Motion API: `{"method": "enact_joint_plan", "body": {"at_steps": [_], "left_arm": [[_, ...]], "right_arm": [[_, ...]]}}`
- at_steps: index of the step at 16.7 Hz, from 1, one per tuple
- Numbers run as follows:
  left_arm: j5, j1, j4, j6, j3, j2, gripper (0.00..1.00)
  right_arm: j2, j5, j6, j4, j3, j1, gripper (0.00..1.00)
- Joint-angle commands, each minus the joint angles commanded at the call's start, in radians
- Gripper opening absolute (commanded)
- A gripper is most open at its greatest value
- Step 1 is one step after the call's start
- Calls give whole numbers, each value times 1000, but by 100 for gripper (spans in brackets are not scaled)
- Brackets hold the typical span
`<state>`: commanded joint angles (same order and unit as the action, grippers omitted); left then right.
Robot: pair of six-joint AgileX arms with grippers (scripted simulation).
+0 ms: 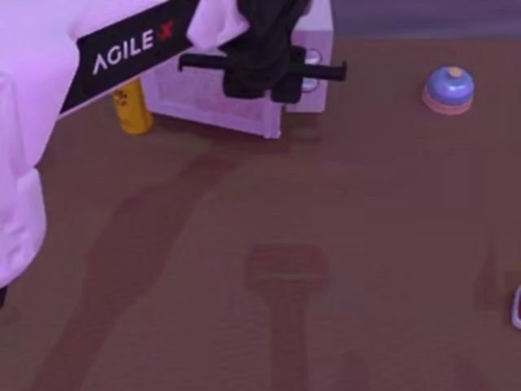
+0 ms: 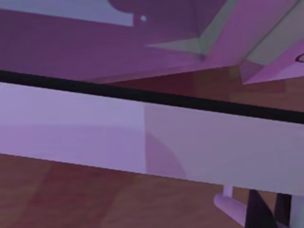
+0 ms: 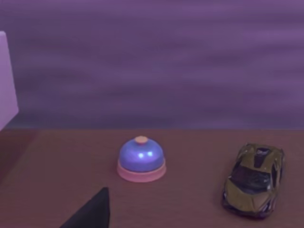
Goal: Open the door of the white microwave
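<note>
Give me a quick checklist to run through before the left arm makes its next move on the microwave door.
1. Left gripper over the white microwave's front: ok.
2. Gripper's hold on the door: cannot tell, the arm hides it.
3. Door swung out: cannot tell.
4. Yellow bottle left of the microwave, near the door's sweep: not ok, close.
5. Bell on the table's right, apart from the microwave: ok.
6. Right gripper parked at the table's right edge: ok.

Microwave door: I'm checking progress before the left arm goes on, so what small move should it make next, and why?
Probably swing the door a little further outward. In the top view the left claw sits right at the white microwave front, and the door's lower edge already looks angled away from the body. The right arm is parked at the table's right edge.
</note>
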<state>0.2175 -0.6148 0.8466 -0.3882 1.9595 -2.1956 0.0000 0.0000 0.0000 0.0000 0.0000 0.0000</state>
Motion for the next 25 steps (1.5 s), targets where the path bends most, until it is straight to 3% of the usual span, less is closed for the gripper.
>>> {"method": "enact_joint_plan", "body": {"at_steps": [10, 17, 25], "left_arm": [[-6, -7, -2, -1, -5, -2, 0], [-53, 15, -76, 101, -151, 95, 0], [-57, 16, -80, 108, -160, 101, 0]], "right_arm": [[0, 0, 0, 0, 0, 0, 100], [0, 0, 0, 0, 0, 0, 100], [0, 0, 0, 0, 0, 0, 100]]}}
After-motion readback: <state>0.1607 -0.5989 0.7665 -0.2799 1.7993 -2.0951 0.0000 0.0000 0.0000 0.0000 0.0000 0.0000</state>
